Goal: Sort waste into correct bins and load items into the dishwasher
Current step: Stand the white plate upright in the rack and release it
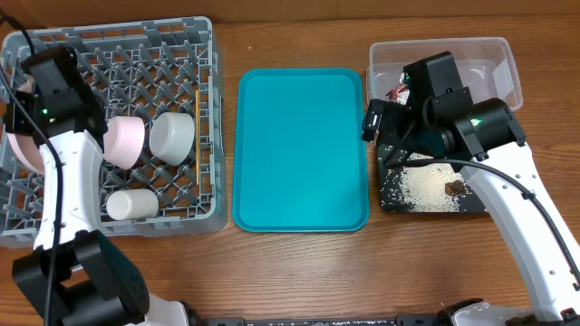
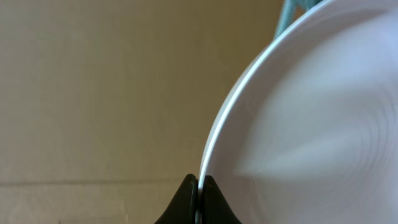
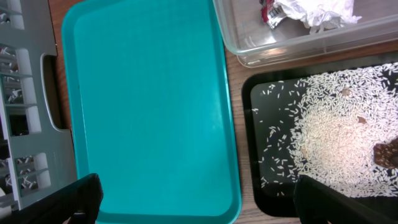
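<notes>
left gripper (image 2: 198, 186) clamped 1 plate (image 2: 311, 124) at rack (image 1: 118, 27) left edge, rack held 1 pink bowl (image 1: 125, 140), 1 white bowl (image 1: 172, 134), 1 cup (image 1: 131, 204), 1 chopstick (image 1: 197, 127), tub (image 1: 503, 63) upper right held 1 red scrap (image 3: 268, 11), 1 tissue (image 3: 314, 12), right gripper (image 3: 199, 199) spread wide, empty.

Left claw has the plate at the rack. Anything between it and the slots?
Nothing visible does. The left claw pinches the plate by its rim at the left side of the rack; the pink bowl sits further right, apart. The arm hides the slots beneath.
</notes>
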Controlling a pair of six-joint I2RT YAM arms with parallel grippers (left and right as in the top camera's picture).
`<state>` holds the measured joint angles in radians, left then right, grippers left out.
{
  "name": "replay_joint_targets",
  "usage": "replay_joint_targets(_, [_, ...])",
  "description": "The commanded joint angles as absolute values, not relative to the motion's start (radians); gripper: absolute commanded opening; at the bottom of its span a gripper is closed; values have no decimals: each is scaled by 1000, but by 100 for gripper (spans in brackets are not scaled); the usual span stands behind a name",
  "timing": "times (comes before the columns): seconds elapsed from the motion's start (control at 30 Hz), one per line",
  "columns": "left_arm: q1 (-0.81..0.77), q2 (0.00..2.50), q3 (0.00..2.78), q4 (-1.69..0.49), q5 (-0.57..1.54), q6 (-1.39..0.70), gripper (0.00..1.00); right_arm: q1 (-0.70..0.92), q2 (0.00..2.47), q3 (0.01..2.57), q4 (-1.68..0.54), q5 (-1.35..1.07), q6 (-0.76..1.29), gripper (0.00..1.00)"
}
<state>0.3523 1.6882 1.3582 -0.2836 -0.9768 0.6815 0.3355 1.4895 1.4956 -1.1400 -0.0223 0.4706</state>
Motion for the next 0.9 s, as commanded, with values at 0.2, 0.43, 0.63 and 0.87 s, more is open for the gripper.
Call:
replay_joint_targets(0.2, [326,1790,1357,-233,-994,759,10,334,1483,1491,-1136,-21,472,100])
replay_joint_targets(0.43, [282,1811,1357,-216,-998,756,8,334,1483,1491,-1139,-21,472,100])
replay_joint_targets(0.63, [224,1811,1357,-206,-997,755,22,334,1483,1491,-1139,-21,472,100])
replay_joint_targets(0.87, [161,1811,1357,-236,-1002,754,25,334,1483,1491,-1138,-21,472,100])
